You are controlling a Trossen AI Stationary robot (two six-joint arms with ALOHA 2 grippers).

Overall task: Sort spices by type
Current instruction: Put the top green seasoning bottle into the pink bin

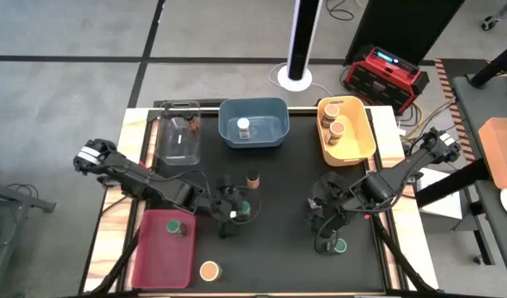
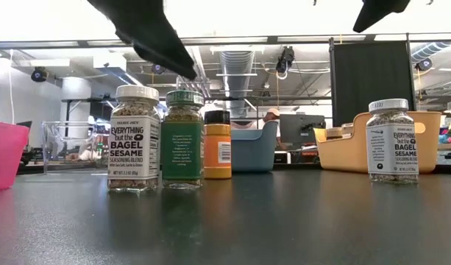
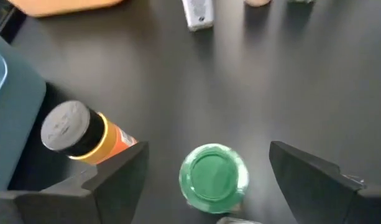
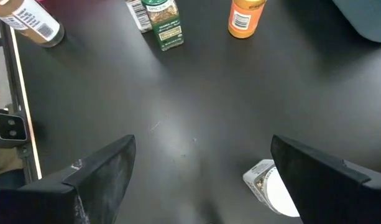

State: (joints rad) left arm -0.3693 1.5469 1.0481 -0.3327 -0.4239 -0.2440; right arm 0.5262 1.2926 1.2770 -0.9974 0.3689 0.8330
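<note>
**Both tools spread wide over the dark table, jars loose beneath them**

The left tool hangs at centre-left of the high view, its fingers spread apart with the green-lidded jar standing between them, touched by neither. Only the left wrist view shows that gap plainly; from above the arm covers most of the jar. Beside it the same view catches the orange jar with a dark lid, close to the blue bin.

The right tool sits at centre-right of the high view, also spread and pinching nothing. Its wrist view shows a white-lidded jar near one finger.

The low view alone lets the labels be read: a bagel sesame jar touching the green-labelled jar at left, another bagel sesame jar at far right.

From above, sorted jars show: one in the blue bin, two brown-lidded jars in the yellow bin, one in the red bin, one dark jar in the clear bin. A tan-lidded jar stands at bottom centre.
</note>
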